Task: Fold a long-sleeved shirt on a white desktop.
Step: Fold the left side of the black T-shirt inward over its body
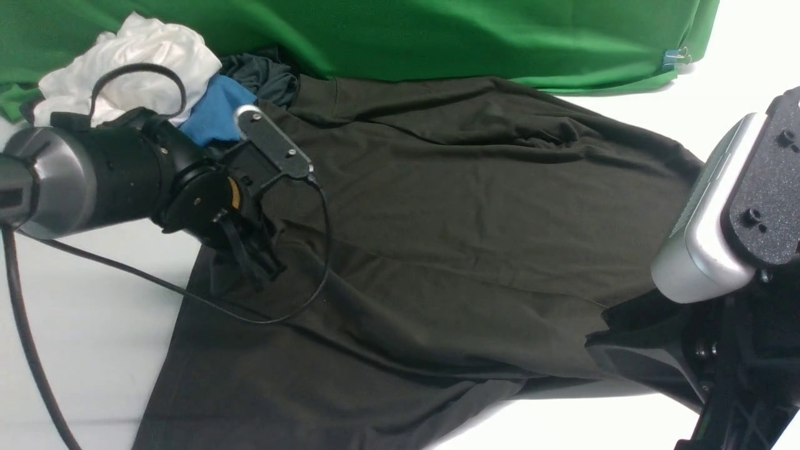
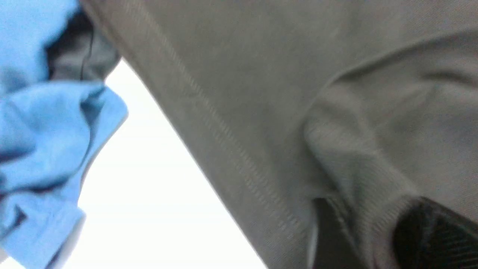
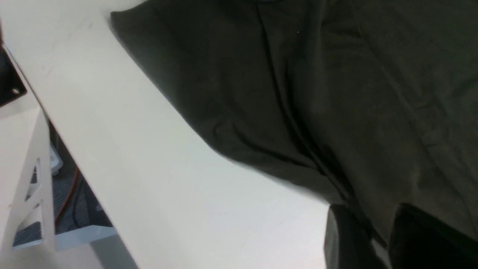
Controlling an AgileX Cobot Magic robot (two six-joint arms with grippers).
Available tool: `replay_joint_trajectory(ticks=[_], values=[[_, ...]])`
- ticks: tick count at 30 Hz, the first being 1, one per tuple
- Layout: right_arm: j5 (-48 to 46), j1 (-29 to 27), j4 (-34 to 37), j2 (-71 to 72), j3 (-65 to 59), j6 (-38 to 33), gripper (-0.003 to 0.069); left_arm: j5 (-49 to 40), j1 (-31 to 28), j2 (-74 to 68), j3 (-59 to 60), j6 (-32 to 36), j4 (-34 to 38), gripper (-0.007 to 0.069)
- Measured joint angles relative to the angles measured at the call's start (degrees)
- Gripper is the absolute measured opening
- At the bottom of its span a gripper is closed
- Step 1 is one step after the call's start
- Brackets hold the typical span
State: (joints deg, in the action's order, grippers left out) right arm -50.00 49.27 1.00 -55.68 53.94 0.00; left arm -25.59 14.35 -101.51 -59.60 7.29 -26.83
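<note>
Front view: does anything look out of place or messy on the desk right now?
Yes. A crumpled heap of a white garment, a blue garment and a dark garment sits at the far left, right beside the long-sleeved shirt, which lies creased, not flat.

We count one long-sleeved shirt (image 1: 469,237), one white garment (image 1: 150,56), one blue garment (image 1: 215,112), one dark grey garment (image 1: 265,75), and two arms: left arm (image 1: 94,181), right arm (image 1: 744,212).

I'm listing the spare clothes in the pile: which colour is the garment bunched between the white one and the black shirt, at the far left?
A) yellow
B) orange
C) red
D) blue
D: a blue garment lies crumpled between the white garment and the far-left corner of the shirt, just in front of the green backdrop.
</note>
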Motion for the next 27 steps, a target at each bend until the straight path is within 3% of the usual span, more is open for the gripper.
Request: replay_joint_trajectory(ticks=[2,6,10,16,20,21,22,24,25,26,27], values=[[0.0,0.0,0.2,0.0,0.0,0.0,0.02,0.1,-2.0,-0.4,0.0,0.0,-0.3,0.0375],[0.0,0.0,0.3,0.0,0.0,0.4,0.02,1.1,-4.4,-0.5,0.0,-0.1,-0.8,0.0464],[0.0,0.0,-0.7,-0.1,0.0,2.7,0.0204,0.2,-5.1,-0.5,0.0,-0.1,-2.2,0.0495],[0.0,-0.5,-6.2,-2.7,0.0,5.9,0.0223,-0.7,-5.2,2.3,0.0,-1.8,-3.1,0.048],[0.2,-5.9,-7.5,-6.7,0.8,6.3,0.0235,-2.1,-5.2,6.8,0.0,-3.2,-0.9,0.04],[0.7,-10.1,-7.6,-9.4,2.1,5.8,0.0236,-3.3,-5.2,9.6,0.0,-3.6,2.7,0.0327],[0.8,-10.5,-7.4,-9.7,2.3,5.7,0.0236,-3.5,-5.2,9.9,0.0,-3.6,3.9,0.0317],[2.1,-16.8,-4.1,-14.2,6.0,1.6,0.0237,-5.5,-5.2,14.5,0.0,-0.8,14.4,0.0163],[2.2,-17.7,-3.2,-15.0,6.7,1.0,0.0237,-5.6,-5.2,14.9,0.0,-0.3,14.4,0.015],[2.1,-20.5,0.9,-17.9,9.7,-3.8,0.0237,-6.9,-5.2,17.5,0.0,3.9,21.2,0.0078],[1.9,-22.0,3.3,-19.7,11.5,-6.3,0.0237,-7.8,-5.2,19.0,0.0,6.3,26.0,0.0052]])
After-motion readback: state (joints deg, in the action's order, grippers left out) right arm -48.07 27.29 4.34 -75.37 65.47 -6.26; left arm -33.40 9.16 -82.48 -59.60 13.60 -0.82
